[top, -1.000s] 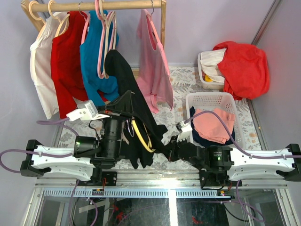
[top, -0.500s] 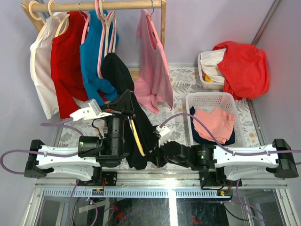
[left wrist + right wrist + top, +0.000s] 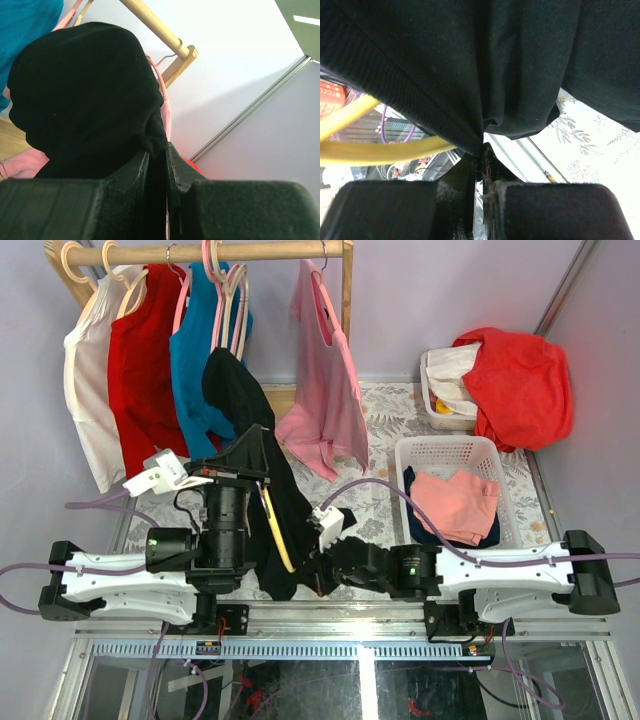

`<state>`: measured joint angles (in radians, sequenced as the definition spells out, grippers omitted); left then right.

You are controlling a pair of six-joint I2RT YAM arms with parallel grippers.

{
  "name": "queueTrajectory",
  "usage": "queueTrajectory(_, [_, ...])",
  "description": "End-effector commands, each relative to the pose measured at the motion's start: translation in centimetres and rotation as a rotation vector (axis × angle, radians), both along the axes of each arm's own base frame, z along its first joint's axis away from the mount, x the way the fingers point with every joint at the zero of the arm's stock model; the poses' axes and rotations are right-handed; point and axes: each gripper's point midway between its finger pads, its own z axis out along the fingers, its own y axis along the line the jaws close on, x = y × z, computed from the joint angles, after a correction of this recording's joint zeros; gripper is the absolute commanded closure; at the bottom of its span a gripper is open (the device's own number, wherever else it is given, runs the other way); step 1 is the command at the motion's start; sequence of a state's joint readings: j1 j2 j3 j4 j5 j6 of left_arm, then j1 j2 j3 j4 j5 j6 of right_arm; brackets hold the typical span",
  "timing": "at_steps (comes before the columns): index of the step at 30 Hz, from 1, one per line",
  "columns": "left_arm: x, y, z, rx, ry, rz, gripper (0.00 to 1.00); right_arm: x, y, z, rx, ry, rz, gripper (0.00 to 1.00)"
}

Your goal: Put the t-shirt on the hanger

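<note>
L jaws are clenched on the t-shirt [image 3: 238, 390], pinching a bunch of the black cloth right at the tips. In the L wrist view the fingers [image 3: 136, 172] stand nearly together w/ cloth wedged between them and a rounded black lump bulging above.

From the top cam the shirt is held up off the tabletop [image 3: 388, 408]. Its upper lump sits in front of the teal-blue shirt [image 3: 192, 360] on the rail [image 3: 200, 252], and the rest drapes down and to the right alongside the L arm [image 3: 120, 575].

R jaws are shut tight on the lower edge of the same shirt, near the front edge of the tabletop. The R wrist view shows the ribbed hem folding down into the fingers.

The hanger [image 3: 272, 530] lies against the cloth: a yellow curve shows btwn the L arm and the hanging black fabric. In the R wrist view yellow bars run out from beneath the hem at left. Can't tell what carries the hanger.

Pink shirt [image 3: 325, 390] hangs just right of the black lump. White basket [image 3: 440, 445] w/ a salmon garment sits well off to the right.
</note>
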<state>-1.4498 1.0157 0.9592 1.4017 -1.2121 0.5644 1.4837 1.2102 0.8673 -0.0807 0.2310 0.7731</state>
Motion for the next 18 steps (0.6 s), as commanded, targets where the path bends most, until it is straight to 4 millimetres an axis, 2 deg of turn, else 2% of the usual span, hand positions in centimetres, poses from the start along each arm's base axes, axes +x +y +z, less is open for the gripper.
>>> queueTrajectory(1, [-1.6,3.8,7.5,-0.263,-0.238,-0.06,1.0,-1.3,-6.2,-10.3,-0.447,0.042,0.018,1.0])
queueTrajectory(4, [-1.7,3.8,7.4,-0.288,-0.246,-0.07,1.0,-1.5,-5.8,-11.2,-0.456,0.051,0.031,1.0])
queueTrajectory(12, [-2.2,4.3,7.9,-0.352,-0.278,-0.105,1.0,-1.0,-6.8,-13.1,-0.51,0.037,0.0,1.0])
queueTrajectory(18, [-2.2,4.4,7.5,-0.392,-0.288,-0.112,1.0,-1.0,-6.6,-13.6,-0.518,0.038,0.002,1.0])
